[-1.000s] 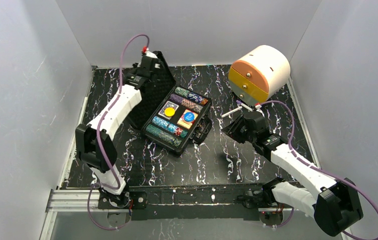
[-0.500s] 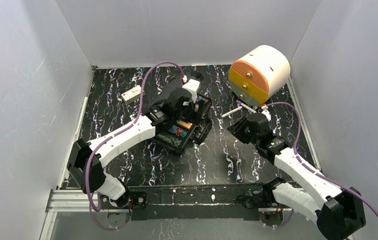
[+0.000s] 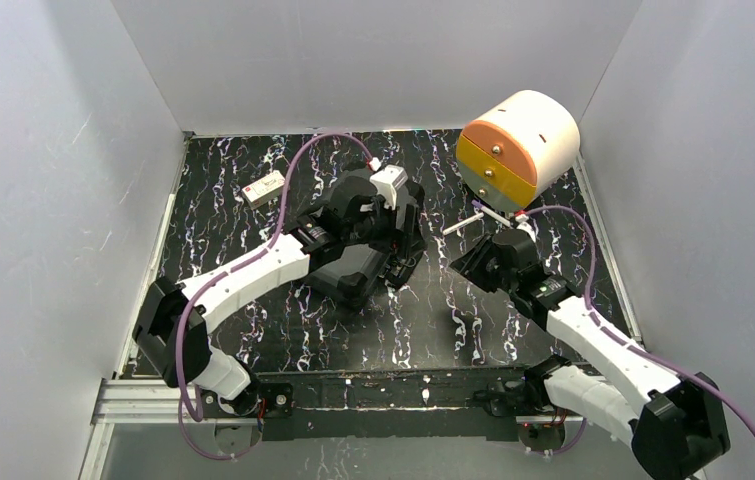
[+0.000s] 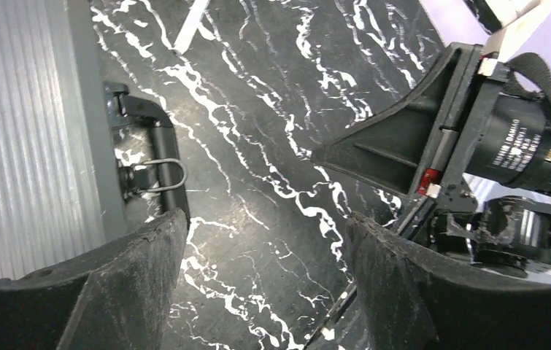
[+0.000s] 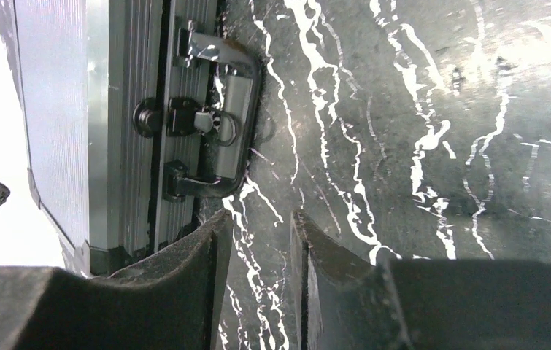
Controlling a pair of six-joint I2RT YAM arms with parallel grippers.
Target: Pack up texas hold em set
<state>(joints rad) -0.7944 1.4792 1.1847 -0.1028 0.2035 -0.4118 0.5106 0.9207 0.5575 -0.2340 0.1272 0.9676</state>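
Though shut and lying flat at mid-table, black case (image 3: 356, 277) probably not latched yet. Hence left gripper (image 4: 263, 219) spread wide and empty above the handle (image 5: 252, 109) edge; right gripper (image 5: 260, 219) slightly parted, empty, facing the latch (image 5: 185, 118), likely to fasten it.

Two pincers are in view: the left pincer (image 4: 261, 248) and the right pincer (image 5: 257, 237). One black case (image 3: 353, 278) lies under the left pincer, with one handle (image 5: 247, 109) ahead of the right pincer. One cream-and-orange round drawer box (image 3: 518, 145) stands beyond the right pincer, and one white stick (image 3: 463, 224) lies just ahead of it. One small white box (image 3: 263, 188) lies off to the left pincer's left. There is one desk (image 3: 423, 322).
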